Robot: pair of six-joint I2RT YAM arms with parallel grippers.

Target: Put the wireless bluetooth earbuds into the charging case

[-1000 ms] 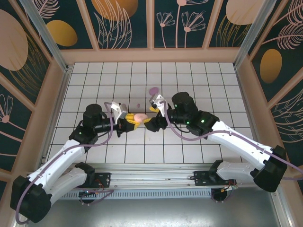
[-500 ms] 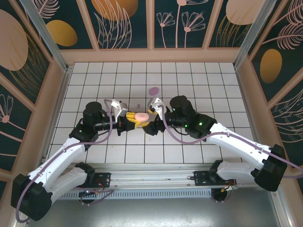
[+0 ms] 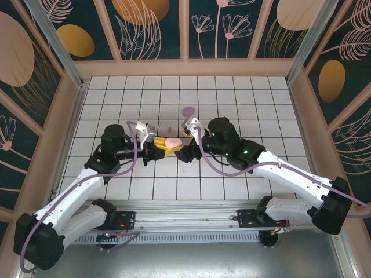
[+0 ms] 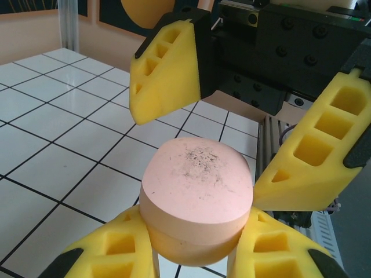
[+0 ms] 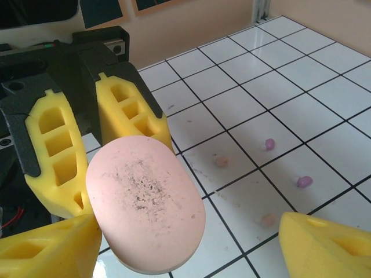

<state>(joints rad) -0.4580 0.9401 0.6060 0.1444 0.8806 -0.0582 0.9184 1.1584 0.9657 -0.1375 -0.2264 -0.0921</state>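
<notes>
My left pincer [image 4: 194,258] was clamped on a closed pink case [image 4: 197,191], which it held above the tiled tabletop [image 3: 232,98]. My right pincer [image 5: 185,255] faced it with its yellow fingers [image 4: 165,69] spread apart on either side of the case. The four earbuds [image 5: 270,143] lay loose on the tiles just beyond the case, each apart from the others. A purple oval piece [image 3: 188,110] lay farther back.
</notes>
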